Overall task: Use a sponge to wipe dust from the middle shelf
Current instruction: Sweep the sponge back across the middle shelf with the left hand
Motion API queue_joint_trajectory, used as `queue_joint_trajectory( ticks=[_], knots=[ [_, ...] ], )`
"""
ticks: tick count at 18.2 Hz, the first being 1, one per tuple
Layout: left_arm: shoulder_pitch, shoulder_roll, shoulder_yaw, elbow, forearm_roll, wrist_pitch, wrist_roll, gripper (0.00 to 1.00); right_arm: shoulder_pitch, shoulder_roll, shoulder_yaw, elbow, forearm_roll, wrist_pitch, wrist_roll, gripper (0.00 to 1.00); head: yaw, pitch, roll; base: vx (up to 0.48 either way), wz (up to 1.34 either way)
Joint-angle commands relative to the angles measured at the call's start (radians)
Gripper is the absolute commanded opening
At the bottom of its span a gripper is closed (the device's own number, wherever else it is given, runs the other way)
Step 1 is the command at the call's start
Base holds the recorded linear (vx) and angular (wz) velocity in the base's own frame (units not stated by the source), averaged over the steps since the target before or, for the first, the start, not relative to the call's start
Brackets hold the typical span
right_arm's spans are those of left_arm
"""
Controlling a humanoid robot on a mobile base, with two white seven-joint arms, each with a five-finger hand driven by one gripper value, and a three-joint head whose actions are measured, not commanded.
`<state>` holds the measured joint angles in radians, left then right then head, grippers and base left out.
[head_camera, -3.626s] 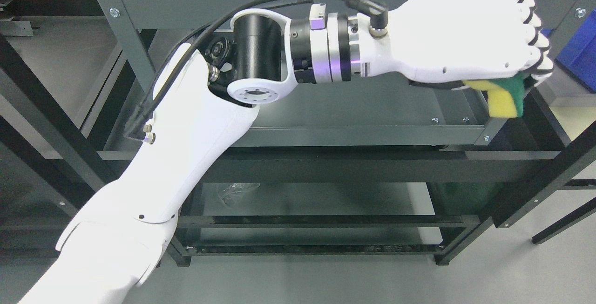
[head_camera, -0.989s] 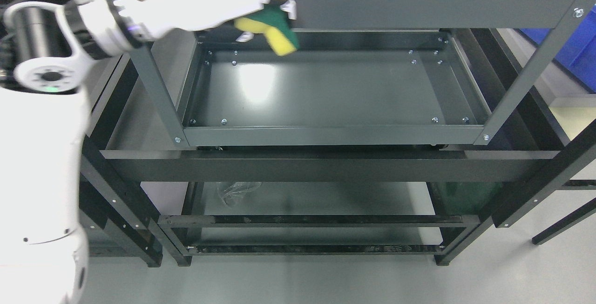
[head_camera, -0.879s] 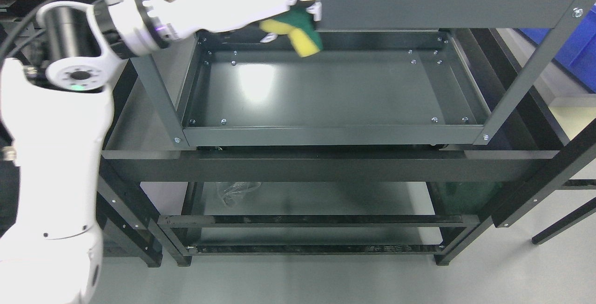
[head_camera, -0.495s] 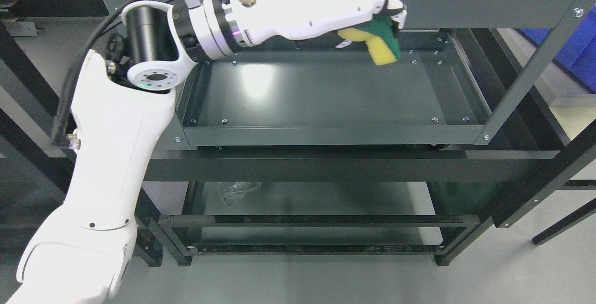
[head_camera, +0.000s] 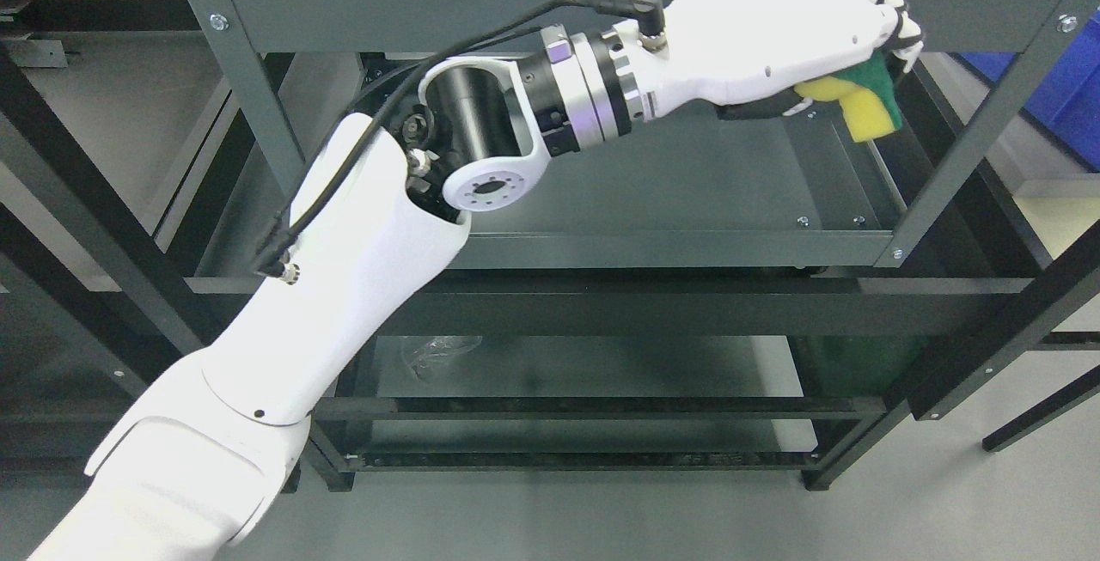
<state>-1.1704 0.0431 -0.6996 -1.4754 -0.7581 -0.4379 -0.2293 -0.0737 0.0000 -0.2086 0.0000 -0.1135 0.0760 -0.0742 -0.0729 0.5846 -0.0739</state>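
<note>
My left hand (head_camera: 825, 37) reaches across from the lower left and is shut on a yellow and green sponge (head_camera: 864, 106). The sponge hangs below the curled fingers in front of the rack, near the right end of the top shelf's beam. The sponge does not touch the floor of the dark grey middle shelf. My forearm and wrist hide the left and middle of the shelf. The right hand is out of view.
The rack's top shelf beam (head_camera: 550, 11) runs behind my hand. A slanted right upright (head_camera: 980, 123) stands close to the sponge. A blue bin (head_camera: 1070, 88) sits beyond the rack at right. A lower shelf (head_camera: 584, 368) holds crumpled clear plastic (head_camera: 438, 350).
My left hand has swept with the sponge in front of the rack from the right toward the left and back to the right.
</note>
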Motion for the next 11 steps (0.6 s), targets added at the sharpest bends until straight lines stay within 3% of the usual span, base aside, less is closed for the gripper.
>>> queue_joint_trajectory(
  ticks=[1,4,7,11],
  knots=[
    [-0.009,-0.026,-0.270,0.041,0.057,0.018,0.030,0.01,0.000,-0.017,0.000,-0.017,0.000,0.001,0.001,1.00,0.0000,0.000,0.000,0.000,0.00],
    [0.079,-0.026,-0.253,0.041,0.161,0.016,0.038,0.02,0.000,-0.017,0.000,-0.017,0.000,0.001,0.001,1.00,0.0000,0.000,0.000,0.000,0.00],
    [0.373,-0.026,-0.111,0.018,0.200,0.011,0.041,0.02,0.000,-0.017,0.000,-0.017,0.000,0.001,0.001,1.00,0.0000,0.000,0.000,0.000,0.00],
    [0.612,-0.026,0.153,0.015,0.360,-0.001,0.115,0.02,0.000,-0.017,0.000,-0.017,0.000,0.001,0.001,1.00,0.0000,0.000,0.000,0.000,0.00]
  ],
)
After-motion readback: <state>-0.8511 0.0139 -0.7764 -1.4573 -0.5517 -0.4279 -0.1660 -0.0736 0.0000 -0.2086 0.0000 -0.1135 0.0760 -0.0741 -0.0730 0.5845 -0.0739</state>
